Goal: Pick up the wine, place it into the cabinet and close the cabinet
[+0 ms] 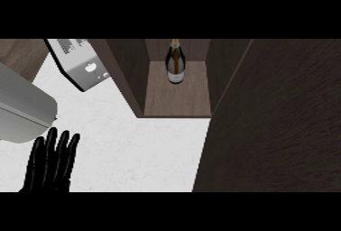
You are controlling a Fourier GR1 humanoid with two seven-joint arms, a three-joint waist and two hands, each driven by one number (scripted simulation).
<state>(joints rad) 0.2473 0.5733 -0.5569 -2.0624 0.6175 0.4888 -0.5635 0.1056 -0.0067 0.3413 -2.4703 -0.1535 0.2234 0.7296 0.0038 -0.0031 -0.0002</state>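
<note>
Left hand (52, 163) is held open, fingers straight, above the white counter (133, 149) well apart from the cabinet (177, 97); inside the cabinet stands the wine bottle (175, 63), untouched.

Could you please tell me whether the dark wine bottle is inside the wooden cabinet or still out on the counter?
Inside: the dark wine bottle stands at the back of the brown wooden cabinet, between its side walls.

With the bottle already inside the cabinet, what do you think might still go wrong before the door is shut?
1. The wine bottle stands upright deep in the cabinet; a hard door swing might jolt and tip it.
2. The open door fills the view's right side and the right hand is out of sight, so its contact can't be checked.
3. The left hand is held open, far from the door.
</note>
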